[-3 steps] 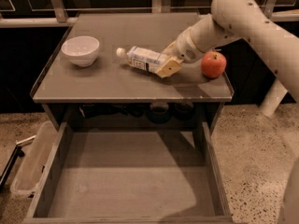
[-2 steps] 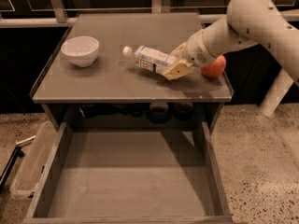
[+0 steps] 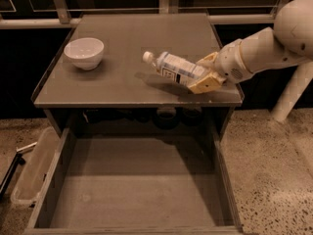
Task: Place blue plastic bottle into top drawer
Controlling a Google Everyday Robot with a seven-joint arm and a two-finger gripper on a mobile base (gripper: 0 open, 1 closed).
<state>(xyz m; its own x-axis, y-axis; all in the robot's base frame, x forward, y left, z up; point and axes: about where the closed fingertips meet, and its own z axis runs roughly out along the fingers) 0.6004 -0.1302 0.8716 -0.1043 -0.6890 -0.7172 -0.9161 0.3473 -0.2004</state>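
Note:
The blue plastic bottle (image 3: pixel 176 68), clear with a white cap and a pale label, is held in the air above the right part of the grey tabletop (image 3: pixel 122 48), cap pointing left and slightly up. My gripper (image 3: pixel 205 75) is shut on the bottle's base end, reaching in from the right. The top drawer (image 3: pixel 132 190) stands pulled open below the tabletop; its flat bottom has nothing on it.
A white bowl (image 3: pixel 84 52) sits on the left of the tabletop. A clear plastic bin (image 3: pixel 32 168) stands on the floor left of the drawer. A white post (image 3: pixel 291 94) stands at the right. The apple is out of view.
The gripper has lifted the bottle off the tabletop and carried it toward the front edge. The apple seen earlier at the right is now hidden behind the arm.

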